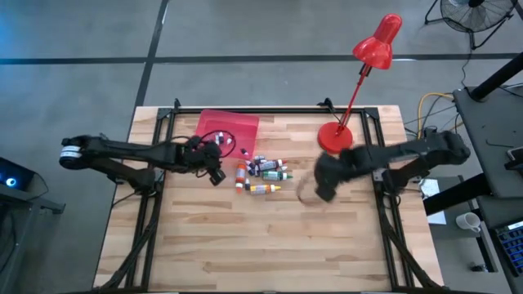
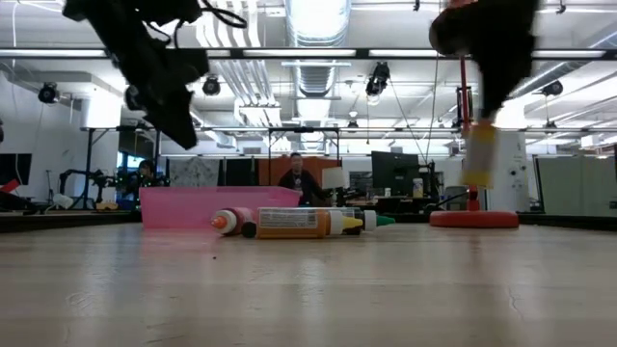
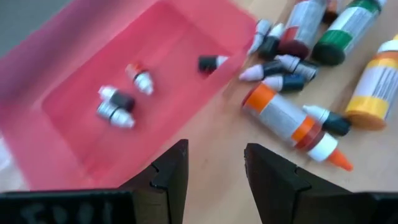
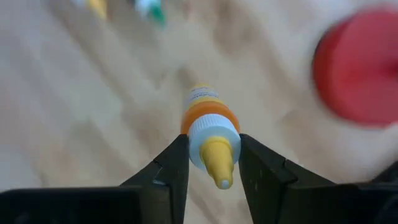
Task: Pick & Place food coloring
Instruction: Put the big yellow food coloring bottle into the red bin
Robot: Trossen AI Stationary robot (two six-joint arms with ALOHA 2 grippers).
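holding one yellow-tipped bottle [image 4: 209, 134], right gripper [image 4: 212, 163]; perhaps four in tray [image 3: 74, 68].

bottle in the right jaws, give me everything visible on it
Small dropper bottle with an orange body, a pale label, a white collar and a yellow pointed tip facing the wrist camera. It looks like plastic. The right gripper jaws pinch it at the collar. In the low view it hangs upright, clear of the wooden table, near the red lamp base.
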